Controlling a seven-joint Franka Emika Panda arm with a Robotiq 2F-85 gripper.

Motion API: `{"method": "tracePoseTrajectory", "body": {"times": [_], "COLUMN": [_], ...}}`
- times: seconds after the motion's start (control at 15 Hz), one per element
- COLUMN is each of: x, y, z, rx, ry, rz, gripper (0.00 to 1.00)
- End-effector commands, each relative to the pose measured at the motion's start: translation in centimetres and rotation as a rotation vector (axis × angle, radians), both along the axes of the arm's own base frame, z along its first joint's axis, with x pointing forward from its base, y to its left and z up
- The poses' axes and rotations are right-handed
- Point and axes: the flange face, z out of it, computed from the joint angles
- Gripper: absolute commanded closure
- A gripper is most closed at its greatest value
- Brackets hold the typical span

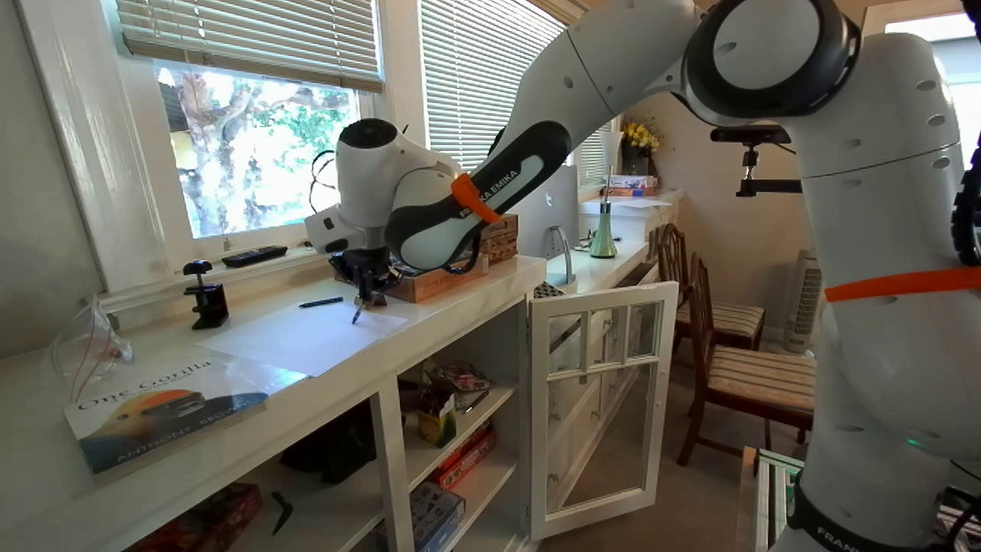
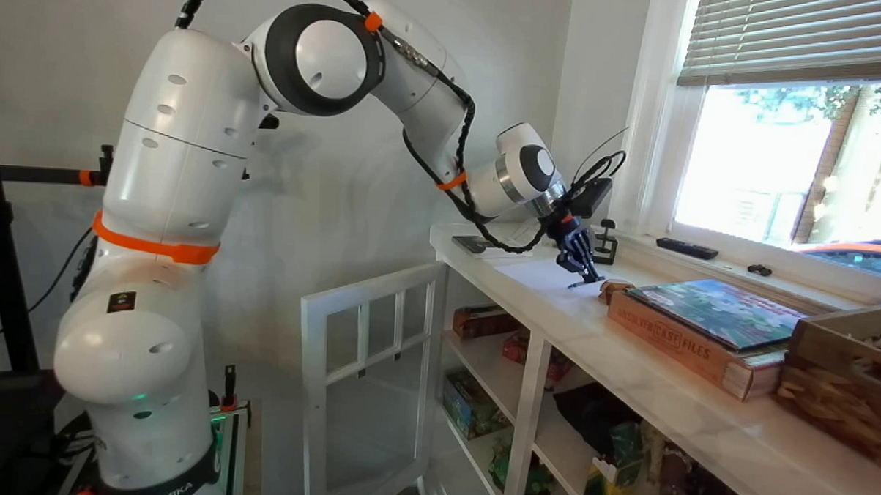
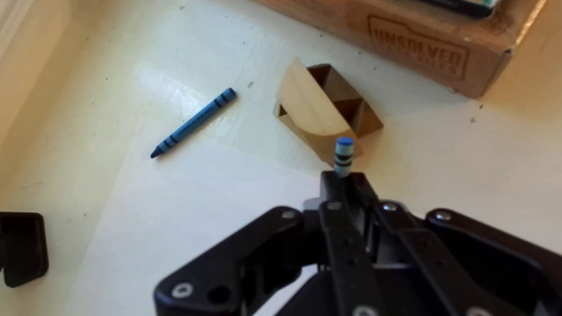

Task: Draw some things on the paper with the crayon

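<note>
The tool (image 3: pixel 346 179) is pinched tight on a blue crayon (image 3: pixel 344 158). The back end of the crayon sticks up out of the tool, and the front points down at the white paper (image 1: pixel 295 337). It is right by the paper, but I can't tell if it touches.

The tool is near one edge of the paper. On that side a small wooden block (image 3: pixel 314 107) sits just beside it, and past the block is a brown box (image 3: pixel 417 52), so it is tight there. In the wrist view, a big plain part of the paper lies to the left, with lots of room to move.

A second blue crayon (image 3: pixel 193 123) lies at the paper's edge, on the side by the window (image 1: pixel 264 153). A black clamp (image 1: pixel 207 299) stands on the counter (image 2: pixel 698 421) near the paper.

One paper corner comes close to the counter's front edge. A book (image 1: pixel 168 418) lies just beside the paper, with a see-through bag (image 1: pixel 92 349) next to it. Between the brown box and the front edge runs an open strip of counter. Lower down, a glass door (image 2: pixel 314 411) stands open and sticks out past the front edge.
</note>
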Motion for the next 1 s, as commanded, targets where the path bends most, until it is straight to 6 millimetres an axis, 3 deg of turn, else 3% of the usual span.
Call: {"method": "tracePoseTrajectory", "body": {"times": [0.0, 0.6, 0.93], "x": [0.9, 1.2, 0.6], "y": [0.8, 3.2, 2.6], "z": [-0.6, -0.6, -0.3], "rx": [-0.021, -0.04, -0.059], "ry": [-0.02, -0.035, -0.032], "rz": [0.015, 0.068, 0.071], "gripper": [0.97, 0.97, 0.97]}}
